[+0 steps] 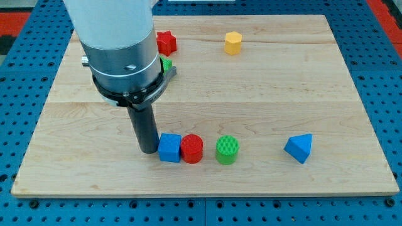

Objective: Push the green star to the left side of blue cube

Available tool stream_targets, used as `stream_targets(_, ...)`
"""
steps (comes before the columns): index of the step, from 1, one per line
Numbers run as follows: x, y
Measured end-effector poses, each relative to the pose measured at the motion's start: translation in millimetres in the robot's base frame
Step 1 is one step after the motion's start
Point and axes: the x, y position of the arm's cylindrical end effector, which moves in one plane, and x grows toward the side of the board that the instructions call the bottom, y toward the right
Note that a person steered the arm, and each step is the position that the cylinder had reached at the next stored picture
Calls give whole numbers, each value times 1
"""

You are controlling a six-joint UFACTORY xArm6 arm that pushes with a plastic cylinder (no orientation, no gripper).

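Note:
The blue cube sits near the view's bottom, left of centre, touching a red cylinder on its right. My tip rests on the board right against the blue cube's left side. The green star is mostly hidden behind the arm's grey body at the view's upper left; only a small green edge shows, just below the red star. The tip is far below the green star.
A green cylinder stands right of the red cylinder. A blue triangular block lies at the lower right. A yellow hexagonal block sits near the top. The wooden board ends in blue pegboard all around.

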Motion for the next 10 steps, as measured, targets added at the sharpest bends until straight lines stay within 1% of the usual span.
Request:
stream_targets(1, -22, -18)
stream_targets(2, -54, 57)
stream_targets(3, -89, 120)
stream_targets(4, -138, 134)
stream_targets(5, -176, 81)
stream_targets(6, -225, 54)
stream_targets(7, -215, -11)
stream_targets(8, -182, -15)
stream_targets(9, -190, 2)
stream_targets(10, -182, 45)
